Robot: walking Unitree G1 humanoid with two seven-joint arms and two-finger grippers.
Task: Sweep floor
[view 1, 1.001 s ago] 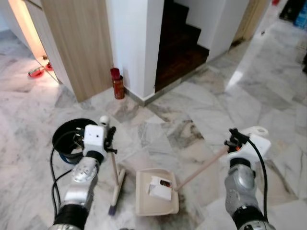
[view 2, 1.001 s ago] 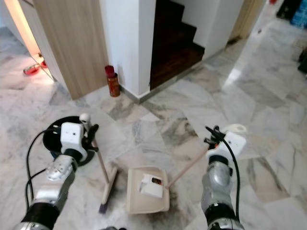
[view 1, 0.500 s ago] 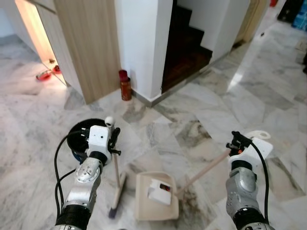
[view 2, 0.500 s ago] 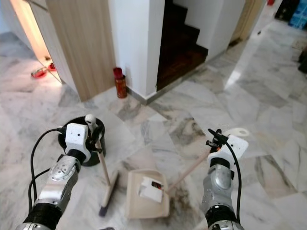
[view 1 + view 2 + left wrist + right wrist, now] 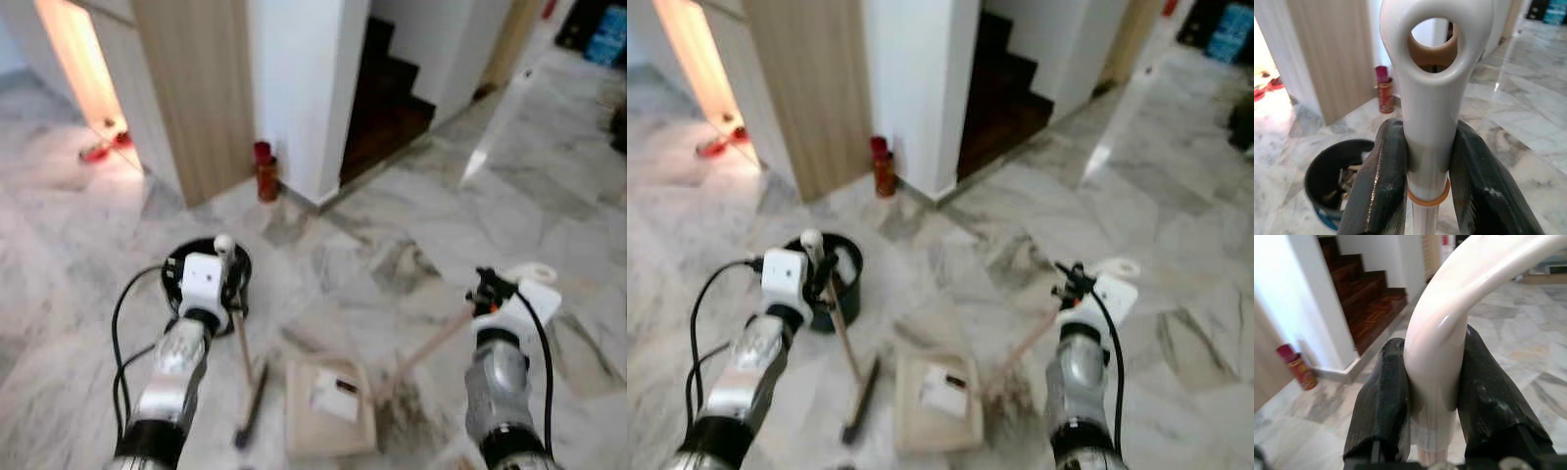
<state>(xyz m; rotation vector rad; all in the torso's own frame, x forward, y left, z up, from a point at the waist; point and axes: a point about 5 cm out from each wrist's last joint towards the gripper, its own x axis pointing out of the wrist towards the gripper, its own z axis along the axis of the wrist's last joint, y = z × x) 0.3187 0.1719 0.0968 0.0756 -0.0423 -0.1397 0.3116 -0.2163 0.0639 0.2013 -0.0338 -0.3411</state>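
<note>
Jaws clamped on broom (image 5: 242,364) handle (near-upright, bristles down), dustpan (image 5: 330,407) handle slanting floorward.

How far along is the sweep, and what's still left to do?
Done: a white scrap already lies in the dustpan. In hand: the left gripper is clamped on the broom handle, the right gripper on the dustpan handle. Left: tipping the pan into the black bin, which stands just beyond the broom and already holds debris.
</note>
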